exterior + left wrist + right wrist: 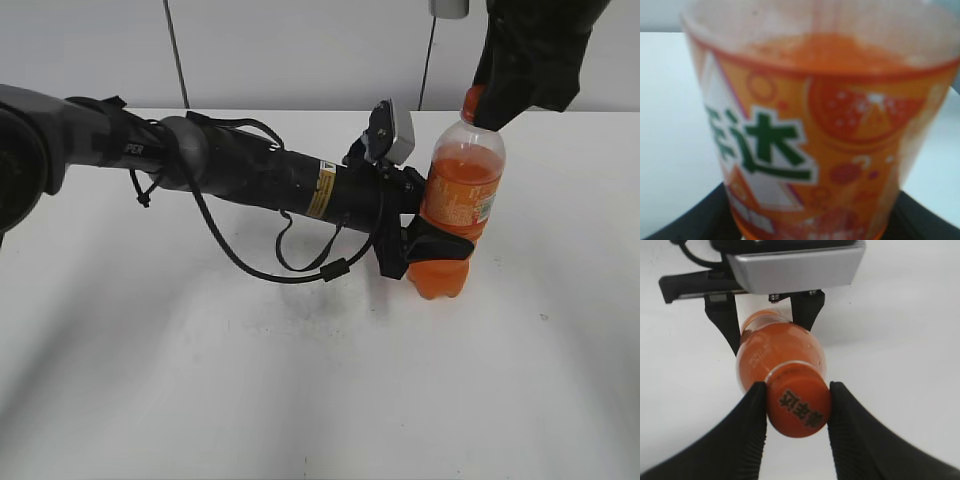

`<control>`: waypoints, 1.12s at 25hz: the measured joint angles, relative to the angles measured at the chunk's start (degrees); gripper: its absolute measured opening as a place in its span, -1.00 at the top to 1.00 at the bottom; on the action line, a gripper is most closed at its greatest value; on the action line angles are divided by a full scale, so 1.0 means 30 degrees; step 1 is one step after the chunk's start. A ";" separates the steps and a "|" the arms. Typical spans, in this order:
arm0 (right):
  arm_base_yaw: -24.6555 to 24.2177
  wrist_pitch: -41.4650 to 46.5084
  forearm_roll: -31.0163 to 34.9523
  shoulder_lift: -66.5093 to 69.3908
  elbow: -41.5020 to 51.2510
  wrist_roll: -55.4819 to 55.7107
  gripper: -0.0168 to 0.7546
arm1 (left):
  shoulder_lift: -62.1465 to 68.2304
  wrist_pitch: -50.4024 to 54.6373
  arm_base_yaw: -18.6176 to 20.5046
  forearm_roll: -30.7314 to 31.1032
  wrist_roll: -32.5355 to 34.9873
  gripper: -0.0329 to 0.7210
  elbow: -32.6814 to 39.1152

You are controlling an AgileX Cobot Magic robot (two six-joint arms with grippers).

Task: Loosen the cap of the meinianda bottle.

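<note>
Meinianda bottle (460,205) stands upright on the white desk (250,380), right of centre in the exterior view, orange drink filling it to the shoulder. Reaching in from the left of the frame, the left gripper (425,240) has its jaws clamped on the bottle's lower body, just under the label, bracing it against the desk. From the upper right corner the right gripper (797,407) comes down over the neck; in the right wrist view its two black jaws sit against either side of the cap (799,407), closed on it at lower centre. Judged from this, the step in hand is the grip before the twist: one arm steadies, the other holds the cap. Next should come a wrist rotation of the right gripper, with the lower clamp tight enough that the bottle does not spin along
</note>
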 joint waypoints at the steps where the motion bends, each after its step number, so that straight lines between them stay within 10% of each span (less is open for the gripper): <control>1: 0.0000 0.0023 0.0000 -0.0016 0.0000 -0.1004 0.23 | 0.0000 0.0000 0.0000 0.0013 0.0028 -0.17 0.0000; 9: 0.0000 0.0084 0.0050 -0.0036 -0.0148 -0.1854 0.21 | 0.0000 -0.0022 -0.0007 0.0013 0.0039 -0.17 0.0000; 12: 0.0000 0.0074 0.0217 0.0018 -0.0593 -0.0194 -0.08 | 0.0000 0.0082 -0.0007 -0.0116 -0.0107 -0.17 0.0000; 19: 0.0006 0.0061 0.1050 -0.0756 -0.0831 1.0258 -0.38 | 0.0000 0.0182 -0.0007 -0.0116 -0.0122 -0.17 0.0000; 28: 0.0006 0.0061 -0.0227 -0.0679 -0.0586 2.0839 -0.17 | 0.0000 0.0182 -0.0022 -0.0116 -0.0122 -0.17 0.0000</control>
